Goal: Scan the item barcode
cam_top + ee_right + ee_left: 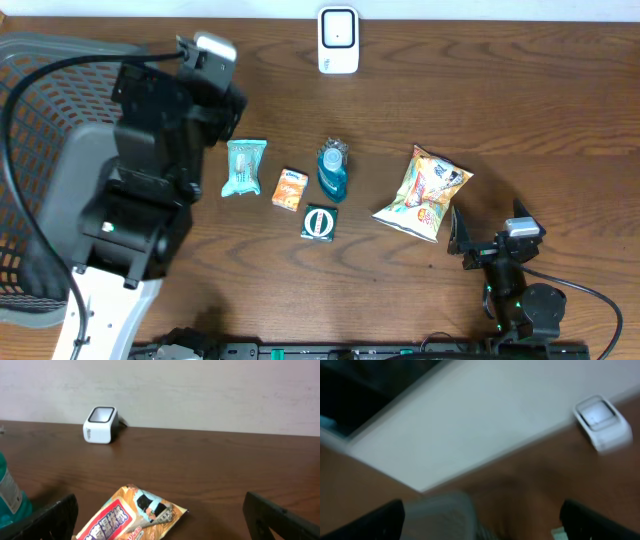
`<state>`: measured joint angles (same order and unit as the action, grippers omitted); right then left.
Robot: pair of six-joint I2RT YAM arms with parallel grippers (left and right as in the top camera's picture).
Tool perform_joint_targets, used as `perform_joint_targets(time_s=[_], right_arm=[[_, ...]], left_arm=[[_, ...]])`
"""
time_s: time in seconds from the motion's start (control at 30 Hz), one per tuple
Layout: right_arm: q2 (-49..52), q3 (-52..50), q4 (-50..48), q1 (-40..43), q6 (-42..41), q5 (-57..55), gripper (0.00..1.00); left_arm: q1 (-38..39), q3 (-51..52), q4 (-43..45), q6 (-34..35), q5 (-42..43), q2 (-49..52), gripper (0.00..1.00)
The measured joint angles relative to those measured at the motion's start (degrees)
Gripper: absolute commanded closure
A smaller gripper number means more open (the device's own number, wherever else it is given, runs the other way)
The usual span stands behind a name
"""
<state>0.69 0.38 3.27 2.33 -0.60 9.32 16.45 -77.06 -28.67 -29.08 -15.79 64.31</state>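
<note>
Waiting at the near edge, the right gripper spreads its jaws wide and empty, just short of the snack bag. Leftward on the table lie a green packet, an orange box, a blue bottle and a teal pouch. The left gripper hangs open, holding nothing, beside the basket. The white scanner sits at the far edge.

left gripper: jaws apart, empty | right gripper: jaws apart, empty
</note>
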Motion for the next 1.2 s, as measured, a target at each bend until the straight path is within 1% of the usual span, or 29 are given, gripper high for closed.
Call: perform_joint_targets(time_s=[0.07, 0.2, 0.3, 0.43, 0.57, 0.67, 0.8, 0.93, 1.07, 1.13, 1.2], right_arm=[[0.0, 0.0, 0.0, 0.0, 0.0, 0.0, 0.01], [0.0, 0.0, 0.0, 0.0, 0.0, 0.02, 0.01], [0.0, 0.0, 0.0, 0.0, 0.0, 0.0, 0.01], [0.0, 0.0, 0.0, 0.0, -0.02, 0.0, 0.01], [0.0, 0.0, 0.0, 0.0, 0.0, 0.02, 0.01], [0.0, 0.0, 0.0, 0.0, 0.0, 0.0, 0.01], [0.0, 0.0, 0.0, 0.0, -0.02, 0.02, 0.01], [0.0, 0.0, -0.02, 0.0, 0.0, 0.0, 0.01], [0.0, 0.0, 0.0, 0.0, -0.02, 0.02, 0.01], [0.0, 0.0, 0.0, 0.0, -0.02, 0.02, 0.01], [0.0, 0.0, 0.0, 0.0, 0.0, 0.02, 0.01]], left_arm=[[-3.85, 0.0, -2.36, -0.31, 7.65, 0.02, 0.02], [-10.21, 0.0, -2.64, 1.79, 19.67, -1.22, 0.02], [-11.72, 0.0, -2.82, 2.6, 23.85, -4.04, 0.02], [-11.91, 0.0, -0.85, 3.56, 27.15, -11.02, 0.02], [-11.91, -0.02, 1.95, 4.48, 28.15, -19.43, 0.02], [-11.91, -0.5, 2.43, 5.79, 28.28, -25.9, 0.02], [-11.91, -1.33, 2.1, 6.67, 24.98, -33.33, 0.02], [-11.91, -2.21, -6.1, 6.88, 22.12, -38.01, 0.02], [-11.91, -2.03, -16.13, 7.02, 20.81, -38.93, 0.02], [-11.91, -1.55, -17.86, 7.02, 20.28, -38.62, 0.02], [-11.91, -1.01, -17.03, 6.99, 19.91, -38.47, 0.02]])
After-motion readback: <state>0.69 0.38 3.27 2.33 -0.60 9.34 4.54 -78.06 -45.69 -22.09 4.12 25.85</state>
